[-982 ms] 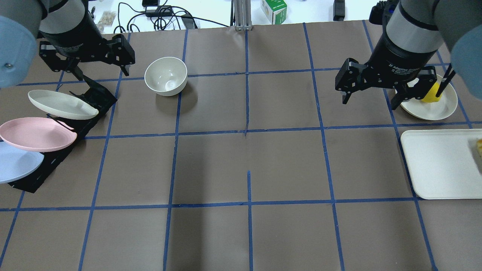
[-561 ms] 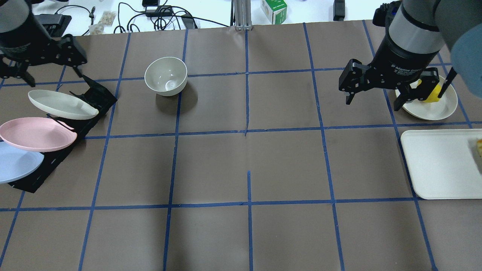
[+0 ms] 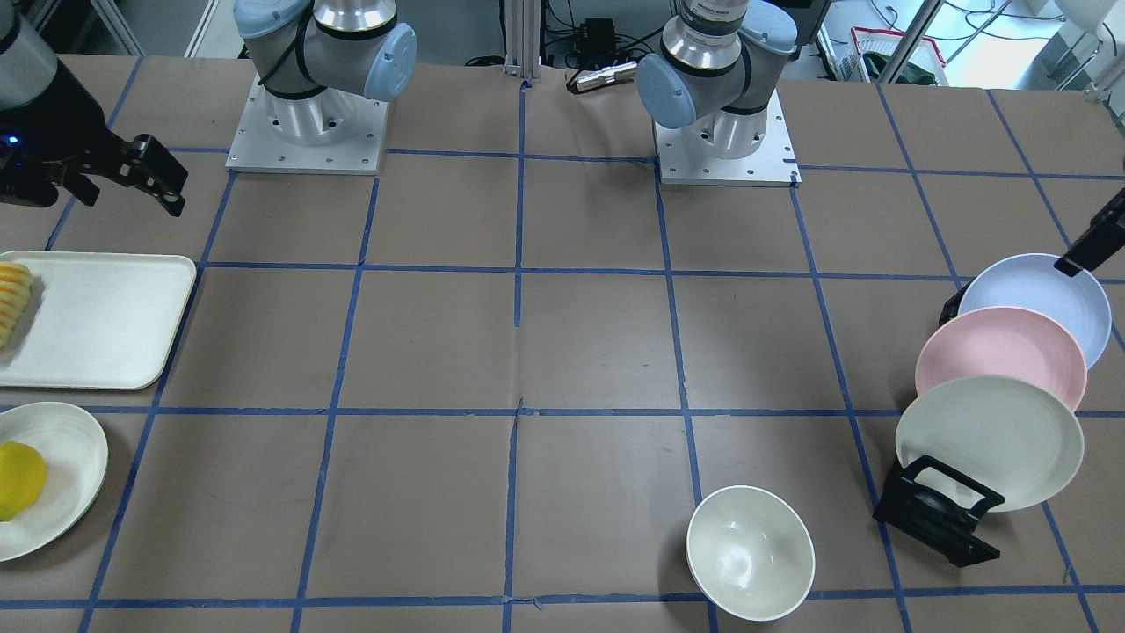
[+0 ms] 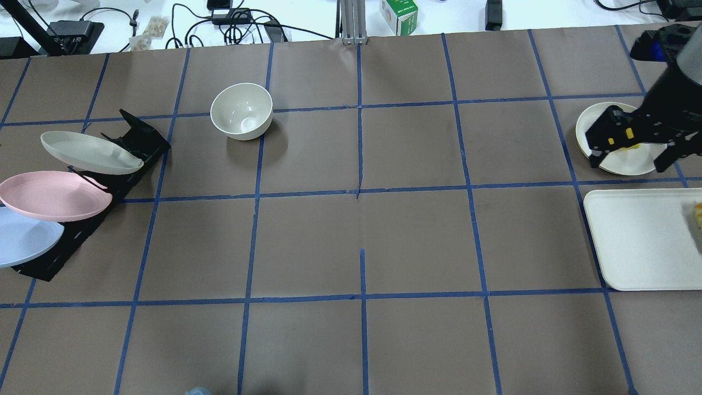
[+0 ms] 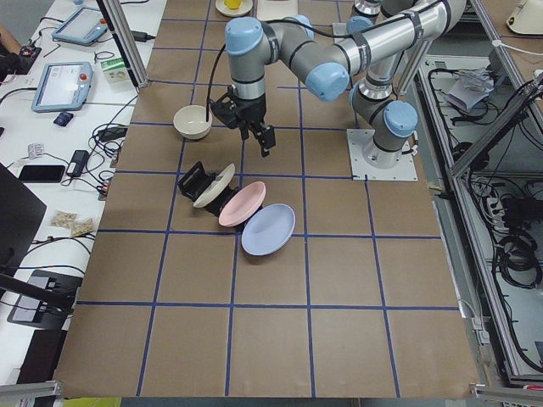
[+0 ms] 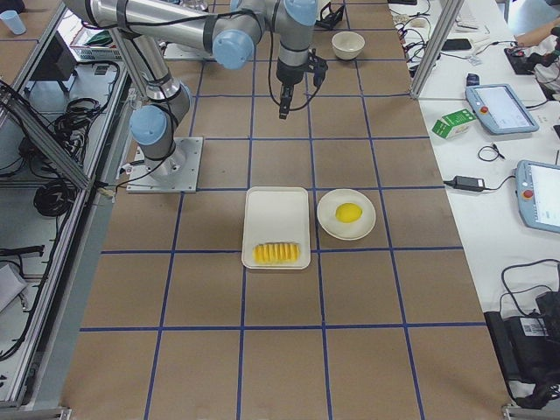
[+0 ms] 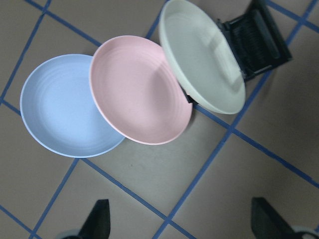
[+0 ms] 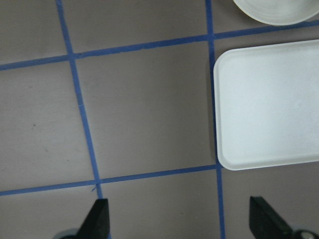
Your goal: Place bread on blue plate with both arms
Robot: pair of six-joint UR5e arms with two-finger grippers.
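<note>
While both of my grippers hang above the table with nothing in them, I find no part of the task yet accomplished. My left gripper [image 7: 182, 221] stands with its jaws spread wide and empty, high over the left end of the table, looking down on the three plates in the black rack [image 3: 936, 514]. My right gripper [image 8: 180, 219] is likewise wide open and holds nothing; its wrist view shows it over bare table beside the left edge of the tray [image 8: 269, 104], well apart from the bread. The bread [image 6: 276, 254] lies untouched at the far right end of that tray, flat on it and clear of the yellow fruit [image 6: 348, 213] on the small plate [image 6: 328, 229] just beyond the tray. The blue plate [image 7: 65, 107] leans in the rack at the left end of the table, nearest my base of the three, with the pink plate [image 7: 139, 89] overlapping its edge and the cream plate [image 7: 199, 59] beyond that (no plate has been lifted out). Bread and blue plate are at opposite ends of the table. In my judgement everything is left to do: the left gripper must draw the blue plate from the rack and set it flat, the right must take the bread from the tray, and the bread must go onto the plate.
</note>
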